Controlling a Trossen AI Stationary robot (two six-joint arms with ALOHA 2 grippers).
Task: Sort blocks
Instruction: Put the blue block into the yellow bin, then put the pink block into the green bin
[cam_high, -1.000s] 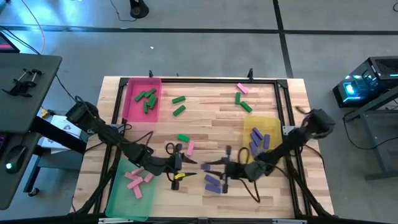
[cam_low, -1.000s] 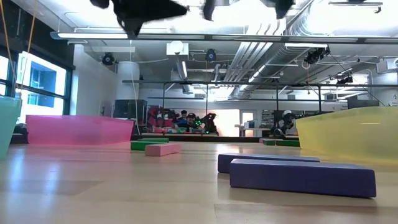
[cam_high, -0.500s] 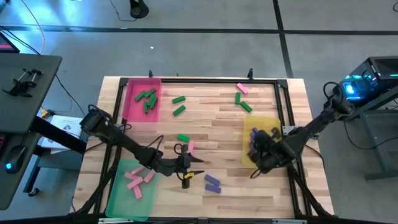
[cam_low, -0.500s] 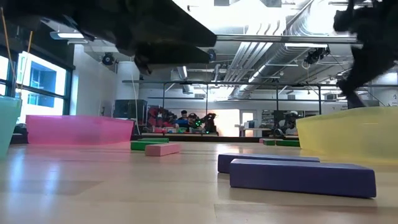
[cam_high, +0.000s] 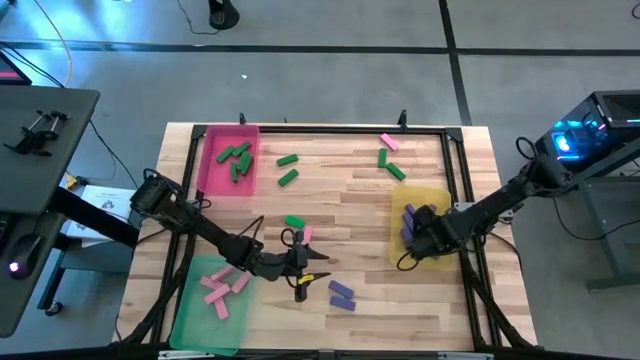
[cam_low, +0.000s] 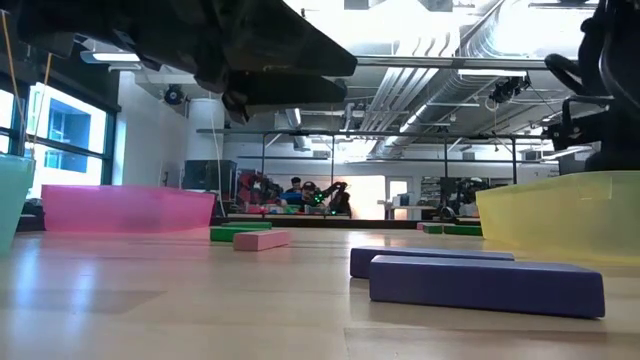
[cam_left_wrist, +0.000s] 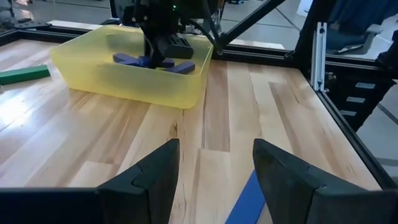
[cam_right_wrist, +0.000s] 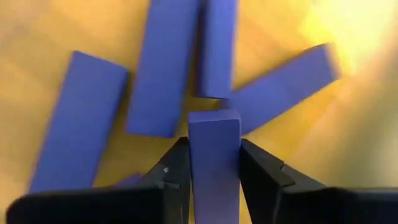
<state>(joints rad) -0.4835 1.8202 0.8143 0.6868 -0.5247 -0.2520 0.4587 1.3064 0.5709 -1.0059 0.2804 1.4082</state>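
Three trays are receiving the blocks by colour: the pink tray (cam_high: 228, 160) is holding green bars, the green tray (cam_high: 210, 300) pink ones, and the yellow tray (cam_high: 420, 225) purple ones; so each colour is going into a tray of a different colour. The right pincer (cam_right_wrist: 213, 163) is hanging over the yellow tray with a purple block (cam_right_wrist: 214, 158) standing between its fingers, end pointing down at the purple bars already lying there; the fingers are sitting close along the block's sides, so I judge it is being held for release into the pile, though whether the hold is already slackening I cannot tell.

The left pincer (cam_left_wrist: 214, 168) is hovering low over the middle of the desk (cam_high: 340, 180) with its fingers spread apart and nothing between them; a purple bar (cam_left_wrist: 249, 199) is lying on the wood just beyond its fingertips. In the high view a pink bar (cam_high: 306, 235) and a green bar (cam_high: 294, 222) are lying near this pincer, and two purple bars (cam_high: 341, 294) just beside it toward the front edge; the wide spread suggests it is lining up for a fresh pick.

Several blocks are waiting unsorted: two green bars (cam_high: 287, 168) near the pink tray, and a pink one (cam_high: 390, 143) with two green ones (cam_high: 390, 165) at the far side.
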